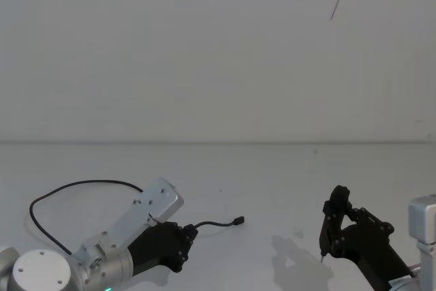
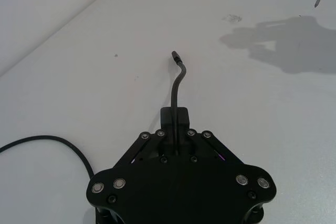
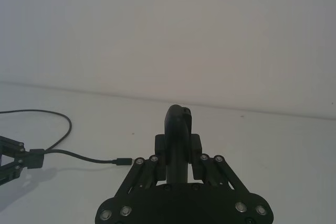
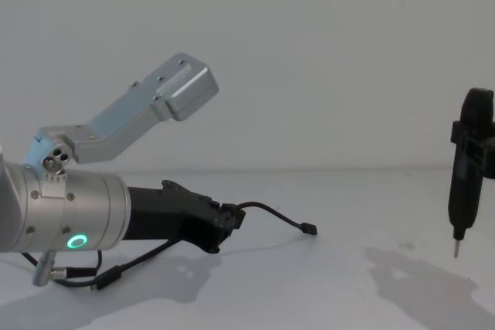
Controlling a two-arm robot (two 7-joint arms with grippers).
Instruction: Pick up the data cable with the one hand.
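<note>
The data cable (image 1: 82,183) is thin and black and lies in a wide loop on the white table at the left. My left gripper (image 1: 189,232) is low over the table and shut on the cable a short way behind one plug. In the left wrist view the cable (image 2: 177,85) sticks out forward from the shut fingers (image 2: 181,115). It ends in the small plug (image 2: 175,55). The chest view shows that free end (image 4: 308,229) drooping toward the table beyond the left gripper (image 4: 230,219). My right gripper (image 1: 335,215) hangs at the right, shut on a black pen-shaped tool (image 4: 464,183).
The tool's thin metal tip (image 4: 454,250) points down just above the white table (image 1: 272,182), over its own shadow. A plain white wall stands behind the table. Under the left wrist, a short lead with a plug (image 4: 104,279) lies on the table.
</note>
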